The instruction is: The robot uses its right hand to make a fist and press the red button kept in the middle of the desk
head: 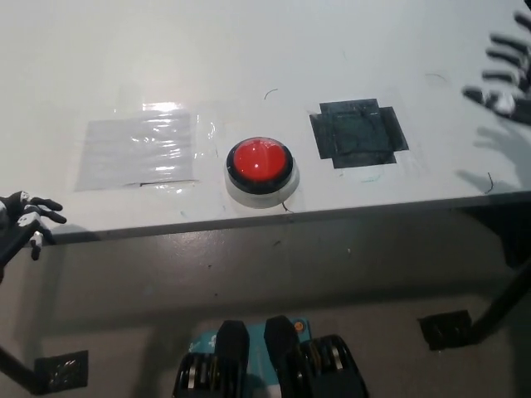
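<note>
Desk (249, 50): smooth white top, filling the upper frame.
Red button (260, 162): glossy dome on a round white base, centre, near the front edge.
Patches: clear film (137, 149) left, black tape (358, 133) right.
Right hand (506, 70): upper right, fingers spread, empty.
Left hand (25, 220): lower left, fingers apart, empty.

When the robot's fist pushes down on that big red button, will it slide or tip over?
Probably not. The red button is low and wide in a broad white base, flat on the desk, so tipping seems unlikely. Its glossy dome might let a fist slip off-centre.
</note>
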Robot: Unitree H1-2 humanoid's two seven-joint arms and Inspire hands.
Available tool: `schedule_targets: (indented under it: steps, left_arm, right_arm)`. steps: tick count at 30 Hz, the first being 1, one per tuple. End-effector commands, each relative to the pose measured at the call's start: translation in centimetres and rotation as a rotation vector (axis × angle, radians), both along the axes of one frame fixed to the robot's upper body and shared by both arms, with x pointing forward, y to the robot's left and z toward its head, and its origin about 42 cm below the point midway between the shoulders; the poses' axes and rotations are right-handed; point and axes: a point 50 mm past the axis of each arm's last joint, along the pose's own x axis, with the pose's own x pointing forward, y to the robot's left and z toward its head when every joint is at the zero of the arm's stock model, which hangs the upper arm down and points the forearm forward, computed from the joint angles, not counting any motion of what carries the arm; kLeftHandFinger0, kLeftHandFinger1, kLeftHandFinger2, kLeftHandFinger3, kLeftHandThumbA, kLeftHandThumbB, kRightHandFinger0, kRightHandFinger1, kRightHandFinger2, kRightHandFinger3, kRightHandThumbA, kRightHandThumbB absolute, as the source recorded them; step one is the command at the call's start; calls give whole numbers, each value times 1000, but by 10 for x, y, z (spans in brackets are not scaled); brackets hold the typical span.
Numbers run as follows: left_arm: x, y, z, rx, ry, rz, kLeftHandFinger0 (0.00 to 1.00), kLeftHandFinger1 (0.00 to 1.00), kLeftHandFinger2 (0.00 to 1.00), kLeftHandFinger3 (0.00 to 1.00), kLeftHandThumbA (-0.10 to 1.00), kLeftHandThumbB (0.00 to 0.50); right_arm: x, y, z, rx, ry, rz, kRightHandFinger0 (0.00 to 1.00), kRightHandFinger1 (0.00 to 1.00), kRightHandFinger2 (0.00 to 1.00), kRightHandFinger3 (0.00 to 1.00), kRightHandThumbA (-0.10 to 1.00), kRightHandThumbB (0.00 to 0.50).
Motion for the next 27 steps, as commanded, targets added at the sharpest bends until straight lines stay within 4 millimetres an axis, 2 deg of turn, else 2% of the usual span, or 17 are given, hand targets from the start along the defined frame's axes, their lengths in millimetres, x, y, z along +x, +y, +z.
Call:
schedule_targets:
  steps: [1, 3, 5, 6, 7, 8, 10, 11, 12, 13, 14, 15, 21, 25, 27]
  left_arm:
    - [5, 0, 14, 16, -34, -27, 164, 290, 433, 576, 494, 0]
    - [5, -2, 14, 14, -27, -30, 162, 286, 421, 573, 502, 0]
    - [4, -2, 14, 7, -19, -28, 169, 286, 407, 567, 509, 13]
    - [5, -2, 14, 5, -21, -29, 164, 284, 401, 562, 508, 2]
    - [6, -2, 14, 6, -25, -35, 161, 283, 399, 560, 507, 0]
    - [6, -2, 14, 10, -37, -39, 155, 281, 403, 558, 499, 0]
    - [6, -2, 14, 9, -31, -38, 159, 288, 419, 559, 488, 0]
    - [6, -2, 14, 9, -31, -38, 159, 288, 419, 560, 488, 0]
    - [5, -3, 15, 17, -32, -38, 186, 303, 431, 566, 493, 0]
    - [5, -3, 16, 17, -25, -37, 188, 305, 431, 569, 495, 0]
    - [4, -3, 16, 14, -25, -36, 188, 309, 440, 574, 494, 0]
    - [4, -3, 17, 15, -27, -40, 180, 306, 441, 577, 496, 0]
    - [6, -5, 17, 20, -33, -45, 172, 295, 448, 584, 505, 0]
    - [7, -6, 17, 33, -43, -49, 161, 286, 444, 586, 517, 0]
    - [9, -8, 18, 37, -50, -57, 162, 288, 451, 588, 521, 0]
  right_arm:
    - [35, 35, 66, -27, -135, 92, 635, 761, 749, 883, 1000, 486]
    - [37, 47, 74, -24, -139, 117, 635, 759, 739, 861, 1000, 485]
    - [39, 62, 81, -33, -153, 134, 610, 727, 698, 786, 1000, 479]
    - [40, 77, 88, -39, -164, 151, 585, 676, 644, 673, 1000, 495]
    - [42, 89, 93, -38, -167, 171, 573, 652, 611, 616, 1000, 500]
    - [44, 99, 97, -41, -174, 182, 549, 590, 527, 517, 1000, 499]
    - [50, 118, 100, -40, -181, 192, 391, 373, 307, 282, 1000, 500]
    - [50, 118, 100, -40, -182, 192, 386, 359, 286, 258, 1000, 500]
    - [55, 137, 102, -24, -182, 209, 218, 66, 12, 9, 1000, 500]
    - [56, 145, 103, -19, -182, 223, 156, 7, 0, 0, 1000, 498]
    - [58, 154, 104, -6, -182, 242, 26, 0, 0, 0, 1000, 499]
    - [59, 164, 106, -2, -185, 248, 1, 0, 0, 0, 1000, 493]
    - [60, 196, 110, 4, -185, 294, 0, 0, 3, 0, 1000, 500]
    - [54, 234, 108, 20, -155, 365, 0, 0, 21, 0, 1000, 484]
    - [53, 238, 107, 14, -165, 374, 0, 0, 41, 21, 1000, 479]
